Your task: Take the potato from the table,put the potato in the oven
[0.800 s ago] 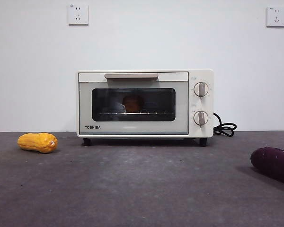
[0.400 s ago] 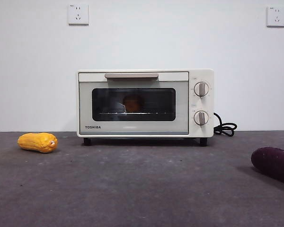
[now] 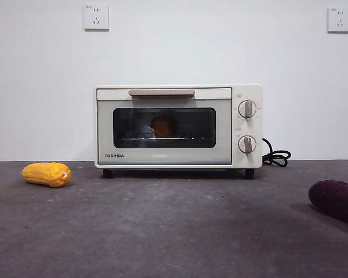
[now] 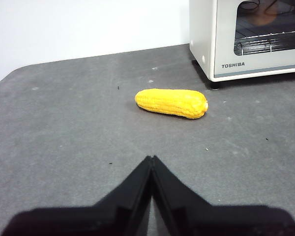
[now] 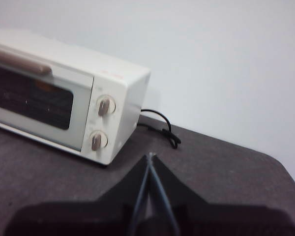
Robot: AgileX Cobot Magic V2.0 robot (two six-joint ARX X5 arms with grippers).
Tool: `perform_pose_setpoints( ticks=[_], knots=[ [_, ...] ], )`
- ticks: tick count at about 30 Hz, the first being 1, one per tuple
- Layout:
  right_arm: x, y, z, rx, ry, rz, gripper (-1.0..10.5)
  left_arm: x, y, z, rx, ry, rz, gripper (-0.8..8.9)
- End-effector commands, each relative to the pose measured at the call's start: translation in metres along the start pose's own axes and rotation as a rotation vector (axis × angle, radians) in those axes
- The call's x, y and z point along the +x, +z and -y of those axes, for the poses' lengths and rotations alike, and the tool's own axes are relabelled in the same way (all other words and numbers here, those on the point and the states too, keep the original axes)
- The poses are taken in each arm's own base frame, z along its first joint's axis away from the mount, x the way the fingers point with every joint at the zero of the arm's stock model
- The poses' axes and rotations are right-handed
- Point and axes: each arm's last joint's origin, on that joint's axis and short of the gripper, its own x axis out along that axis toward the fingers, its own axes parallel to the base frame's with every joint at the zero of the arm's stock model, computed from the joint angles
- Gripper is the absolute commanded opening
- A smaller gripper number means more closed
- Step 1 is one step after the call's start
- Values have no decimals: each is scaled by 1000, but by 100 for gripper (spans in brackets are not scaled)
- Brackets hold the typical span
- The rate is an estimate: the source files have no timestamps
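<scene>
The cream-white oven (image 3: 178,126) stands at the back of the dark grey table (image 3: 174,231) with its door closed. Behind the dark glass the orange-brown potato (image 3: 163,125) rests on the wire rack; it also shows dimly in the left wrist view as the potato (image 4: 263,17) inside the oven (image 4: 255,37). My left gripper (image 4: 150,160) is shut and empty, hovering short of the yellow corn. My right gripper (image 5: 149,157) is shut and empty, off the oven's (image 5: 64,93) knob side. Neither arm shows in the front view.
A yellow ridged corn cob (image 3: 46,174) lies on the table left of the oven, also seen as the corn (image 4: 171,103). A dark purple vegetable (image 3: 336,200) lies at the right edge. The oven's black cord (image 3: 275,156) coils at its right.
</scene>
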Motion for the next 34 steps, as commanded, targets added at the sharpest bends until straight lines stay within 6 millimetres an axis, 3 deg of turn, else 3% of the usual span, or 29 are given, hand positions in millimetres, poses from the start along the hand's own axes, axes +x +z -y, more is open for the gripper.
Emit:
perform_pose_setpoints(
  ticks=[1, 10, 16, 23, 34],
  knots=[
    [-3, -18, -6, 6, 4, -6, 2, 1, -3, 0, -10, 1, -3, -4],
    [-11, -48, -12, 105, -151, -45, 2, 1, -3, 0, -10, 1, -3, -4],
    [-12, -63, -16, 158, -153, -64, 2, 1, -3, 0, -10, 1, -3, -4],
    [-16, -79, -21, 159, -113, -223, 2, 1, -3, 0, -10, 1, -3, -4],
    [-16, -80, -22, 210, -100, -233, 2, 2, -3, 0, -10, 0, -14, -4]
  ],
)
